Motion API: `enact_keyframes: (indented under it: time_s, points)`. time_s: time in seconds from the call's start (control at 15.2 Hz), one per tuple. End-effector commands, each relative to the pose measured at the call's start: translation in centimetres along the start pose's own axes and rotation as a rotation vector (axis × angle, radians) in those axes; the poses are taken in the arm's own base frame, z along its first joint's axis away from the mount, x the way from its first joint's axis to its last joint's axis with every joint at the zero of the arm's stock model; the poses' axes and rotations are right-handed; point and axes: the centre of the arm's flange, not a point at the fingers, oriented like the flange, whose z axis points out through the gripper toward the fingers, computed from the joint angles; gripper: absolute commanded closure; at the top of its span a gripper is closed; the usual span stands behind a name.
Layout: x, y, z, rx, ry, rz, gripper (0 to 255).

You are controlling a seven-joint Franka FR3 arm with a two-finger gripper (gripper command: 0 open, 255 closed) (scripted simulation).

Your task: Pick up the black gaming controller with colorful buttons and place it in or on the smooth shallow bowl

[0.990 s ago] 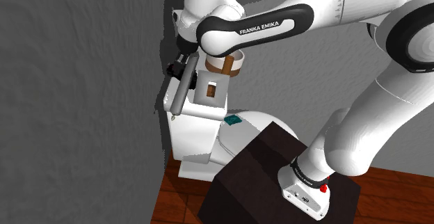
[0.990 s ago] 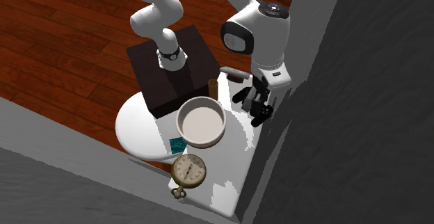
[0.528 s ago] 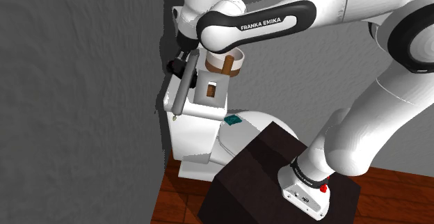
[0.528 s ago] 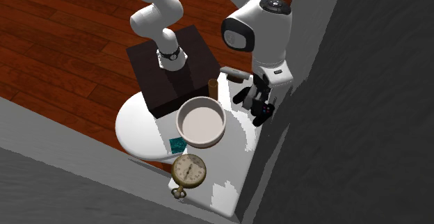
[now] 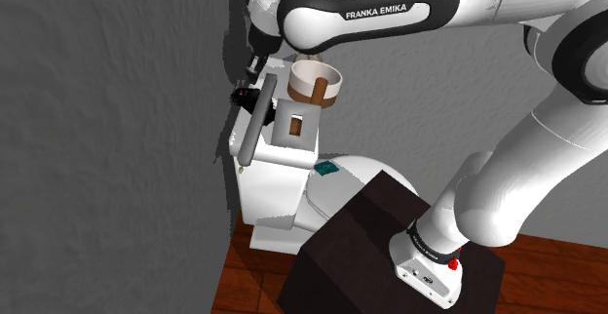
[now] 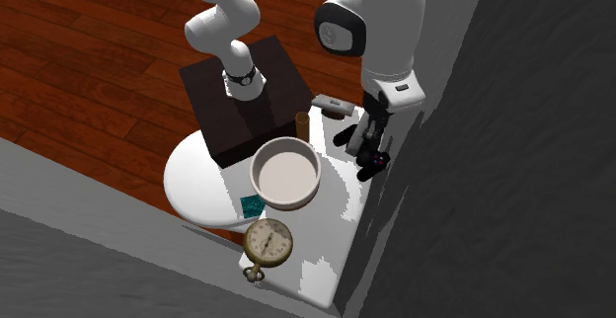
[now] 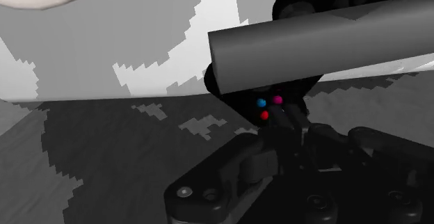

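Note:
The black controller (image 7: 270, 104), with blue, pink and red buttons, sits at the tips of my gripper (image 7: 282, 124), whose fingers are not holding it. A grey bar (image 7: 320, 38) crosses in front and hides its middle part. In the second exterior view the gripper (image 6: 373, 148) points down at the controller (image 6: 369, 161), close to the dark wall at the back edge of the white surface (image 6: 336, 217). The shallow pale bowl (image 6: 285, 174) stands on that surface, a short way to the view's left of the controller. In the shoulder view the controller (image 5: 239, 97) shows beside the wall.
A brass pocket watch (image 6: 268, 240) and a small teal item (image 6: 252, 205) lie near the bowl. A brown cylinder (image 6: 302, 123) and the grey bar (image 6: 332, 105) stand by the gripper. The dark stand (image 6: 247, 94) borders the white surface. The grey wall (image 6: 474, 168) is very close.
The fingers are not holding the controller. The hand and forearm have risen a little and stand more upright; the controller has barely moved.

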Motion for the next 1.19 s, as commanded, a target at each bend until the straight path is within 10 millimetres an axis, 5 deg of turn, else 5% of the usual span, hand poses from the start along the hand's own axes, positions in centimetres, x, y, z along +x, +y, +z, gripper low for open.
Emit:
enact_keyframes:
  time_s: [0.0,0.07,0.13,0.66,1.12]
  points:
    - [0.3,0.3,-1.1,0.0,0.0,0.0,255]
    - [0.0,0.2,-0.5,0.0,0.0,0.0,255]
    - [0.0,0.2,-0.5,0.0,0.0,0.0,0]
    - [-10.1,7.1,3.3,0.439,0.156,-0.687,0]
    - [-10.6,6.2,6.6,0.471,0.167,-0.737,0]
